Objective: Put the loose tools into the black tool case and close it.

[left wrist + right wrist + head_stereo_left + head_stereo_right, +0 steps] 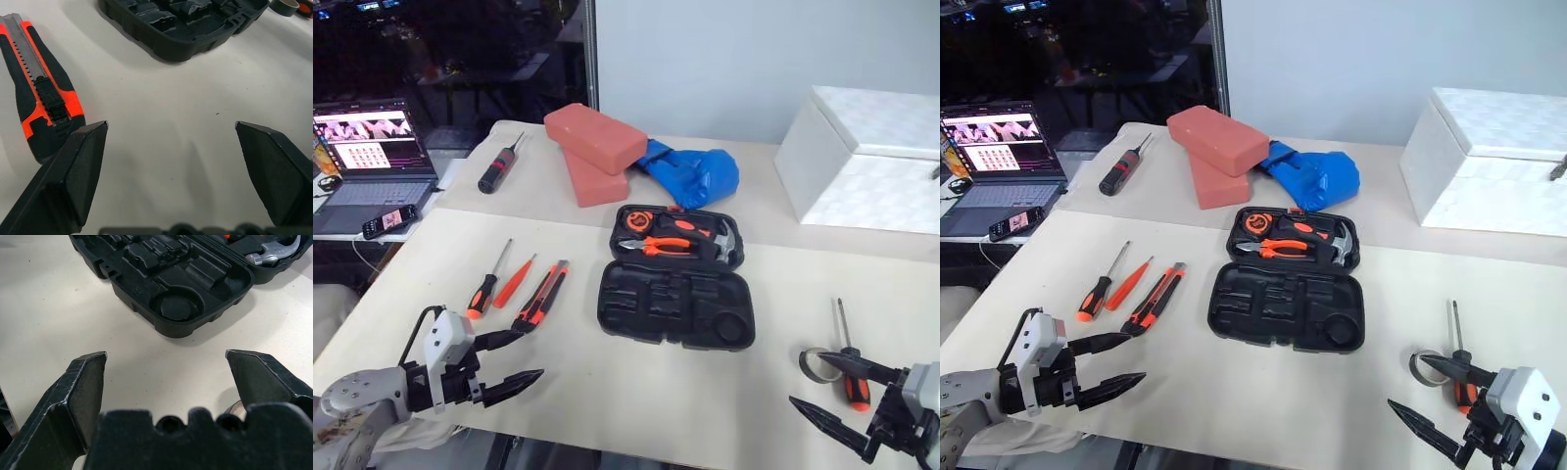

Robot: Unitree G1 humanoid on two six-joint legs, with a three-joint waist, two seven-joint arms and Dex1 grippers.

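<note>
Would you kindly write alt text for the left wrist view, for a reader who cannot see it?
The left hand hangs open above a pale table, its black fingers wide apart and empty. An orange-and-black utility knife lies beside one finger, and the open black tool case sits beyond.

A pale counter [607, 392] carries an open black case [674, 279], screwdrivers [489, 279], a knife [543, 294], bricks [595, 147], a white box [867, 162].

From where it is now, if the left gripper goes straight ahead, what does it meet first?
Probably bare table first, since the open left gripper points slightly downward. Beyond that lies the open case. The knife lies just beside one finger and would likely be missed.
</note>
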